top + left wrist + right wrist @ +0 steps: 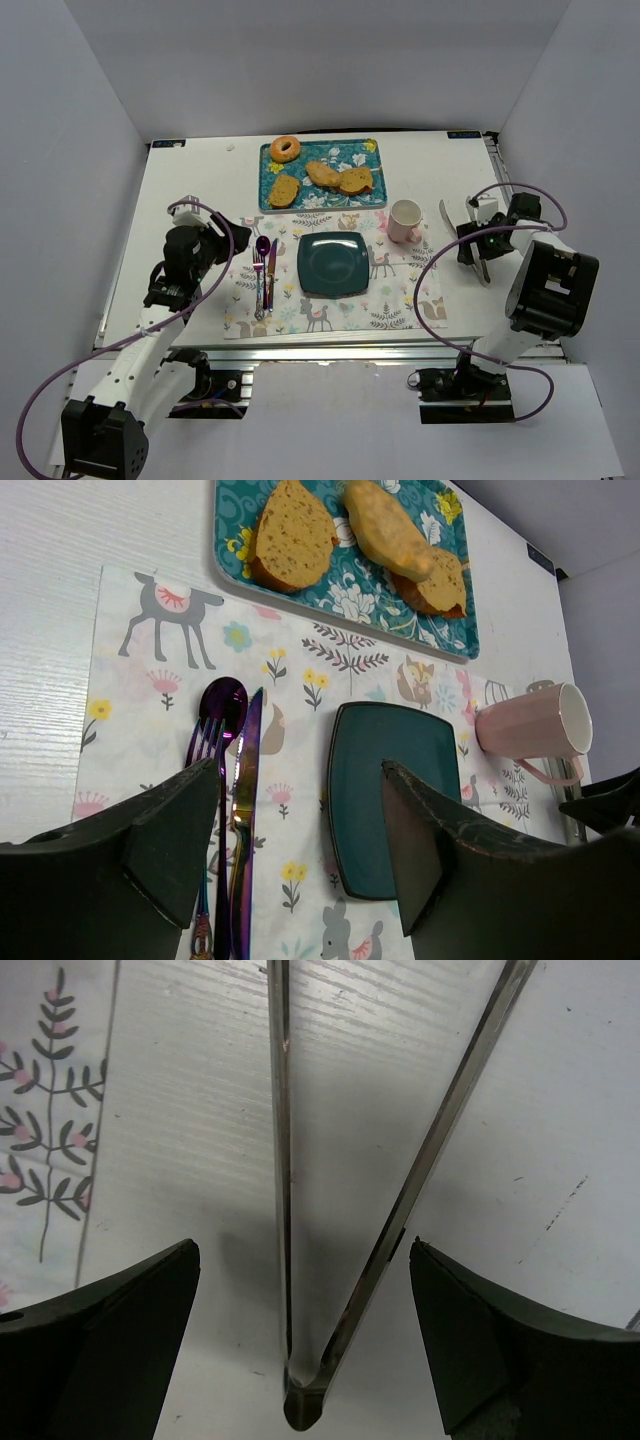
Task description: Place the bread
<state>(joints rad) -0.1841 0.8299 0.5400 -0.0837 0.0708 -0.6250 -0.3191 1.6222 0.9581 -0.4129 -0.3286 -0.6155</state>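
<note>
Foreground, left wrist view: left gripper, both dark fingers spread wide, nothing between them, hanging over the lower left part of the placemat. In the top view the same left gripper sits left of centre, at the left edge of the placemat.

Left to right, top view:
- Table, white, filling mid-frame.
- Fork, spoon and knife, iridescent purple, side by side on the left strip of the placemat; also in the left wrist view: fork, spoon, knife.
- Plate, square, dark teal, centre of the placemat; plate just right of the knife.
- Tray, teal floral, upper centre, just beyond the placemat's top edge. It carries all the bread: ring-shaped piece at its upper left corner, bread slice below that, long roll in the middle, second slice touching the roll on the right. Left wrist view, top of frame: tray, bread slice, long roll, second slice.
- Mug, pink, at the upper right corner of the placemat; mug.
- Tongs, metal, flat on the table at right.
- Right gripper, over the tongs. Right wrist view: right gripper with jaws wide apart, tongs lying between them, clear of both fingers.
</note>
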